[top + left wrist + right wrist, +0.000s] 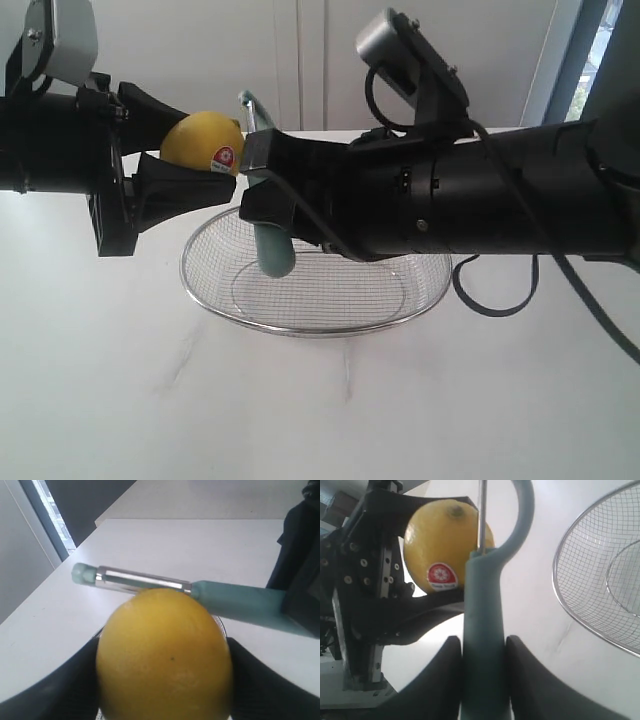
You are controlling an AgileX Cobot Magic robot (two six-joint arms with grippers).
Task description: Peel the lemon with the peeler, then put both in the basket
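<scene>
My left gripper [190, 145] is shut on the yellow lemon [203, 141], held above the table at the left; its red-and-white sticker [224, 157] faces the camera. In the left wrist view the lemon [165, 655] fills the space between the black fingers [45, 695]. My right gripper [268, 195] is shut on the teal handle of the peeler [273, 250], whose head [250, 108] rests against the lemon's far side. The peeler [484, 630] sits between the right fingers [445, 670], its metal blade [481, 515] lying across the lemon [442, 545]. The wire mesh basket [205, 285] stands below.
The white table [320, 410] stretches in front of the basket. The right arm's black body [480, 200] spans the right half of the exterior view, with a cable loop [490, 300] hanging beside the basket's right rim. A window [610, 50] lies at the back right.
</scene>
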